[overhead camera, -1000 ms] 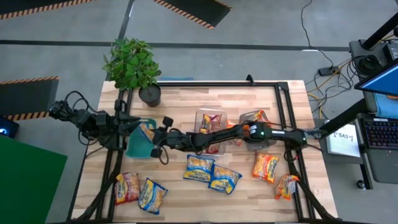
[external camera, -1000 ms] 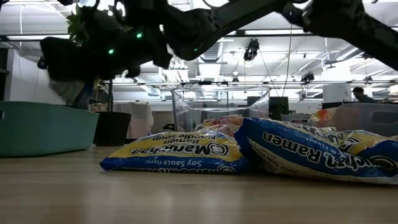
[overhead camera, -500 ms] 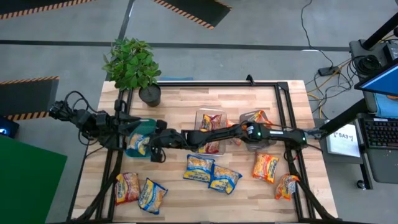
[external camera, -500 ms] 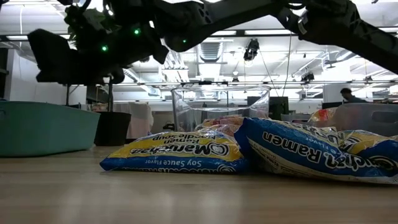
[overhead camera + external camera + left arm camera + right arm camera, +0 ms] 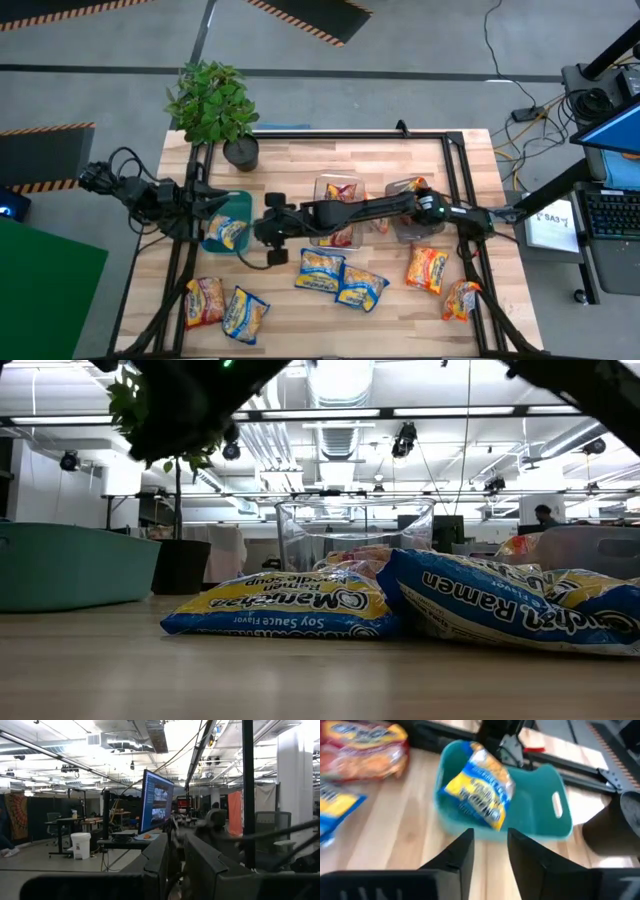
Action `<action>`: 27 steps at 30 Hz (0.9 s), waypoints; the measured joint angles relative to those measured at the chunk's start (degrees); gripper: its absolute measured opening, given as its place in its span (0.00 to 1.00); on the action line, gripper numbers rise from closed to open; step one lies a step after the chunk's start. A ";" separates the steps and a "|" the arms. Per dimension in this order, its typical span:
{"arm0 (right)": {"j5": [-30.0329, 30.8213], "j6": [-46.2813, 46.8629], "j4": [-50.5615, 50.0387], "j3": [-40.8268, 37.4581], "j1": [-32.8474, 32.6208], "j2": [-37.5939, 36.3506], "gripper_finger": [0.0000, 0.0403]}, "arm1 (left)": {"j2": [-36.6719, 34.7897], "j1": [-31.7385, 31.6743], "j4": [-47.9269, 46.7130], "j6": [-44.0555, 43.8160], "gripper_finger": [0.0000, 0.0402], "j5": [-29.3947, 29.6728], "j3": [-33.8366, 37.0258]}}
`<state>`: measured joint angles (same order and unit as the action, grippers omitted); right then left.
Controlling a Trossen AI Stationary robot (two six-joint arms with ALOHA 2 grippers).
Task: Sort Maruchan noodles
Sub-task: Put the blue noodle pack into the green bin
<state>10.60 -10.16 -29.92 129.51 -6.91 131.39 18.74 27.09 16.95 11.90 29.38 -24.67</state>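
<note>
A blue-and-yellow Maruchan noodle packet (image 5: 479,785) lies in the teal bin (image 5: 535,820), tilted against its wall; the same packet (image 5: 226,232) also shows in the high view. My right gripper (image 5: 490,851) hangs open just to the right of the bin and above the table, with nothing between its fingers. My left gripper (image 5: 175,857) waits at the table's left edge, raised, its fingers shut. Two blue packets (image 5: 340,277) lie flat mid-table. Others lie near the front left (image 5: 224,306) and the right (image 5: 427,268).
A clear bin (image 5: 338,205) with pink-edged packets and another bin (image 5: 408,195) with an orange packet stand mid-table under my right arm. A potted plant (image 5: 212,105) is at the far left. Black frame rails (image 5: 460,170) run along the table's sides.
My right gripper has let go of the blue-and-yellow packet over the teal bin. It has then moved toward the table's front, tipping up from pointing steeply down. The packet has dropped into the bin and lies there.
</note>
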 joint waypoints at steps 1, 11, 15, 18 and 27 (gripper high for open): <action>-0.02 0.36 -0.24 -1.91 -0.46 -1.47 0.23 | 0.06 0.00 -0.02 -0.06 0.12 0.04 0.00; 13.11 6.27 6.68 -29.02 -5.72 -19.19 0.09 | 4.88 -0.02 -5.05 -4.03 0.11 6.34 -3.28; 15.44 9.22 11.95 -40.53 -7.35 -27.20 0.07 | 10.10 -0.02 -17.44 -9.86 0.10 13.83 -8.54; 15.60 10.18 17.30 -48.66 -7.93 -32.94 0.07 | 13.57 -0.02 -32.46 -20.16 0.10 14.60 -14.17; 15.58 6.35 32.19 -67.71 -8.20 -46.45 0.07 | 28.29 -0.20 -78.69 -58.75 0.10 7.19 -28.16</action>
<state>26.18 -3.81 2.26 61.80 -15.11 84.94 47.03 26.89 -61.74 -46.85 36.58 -52.83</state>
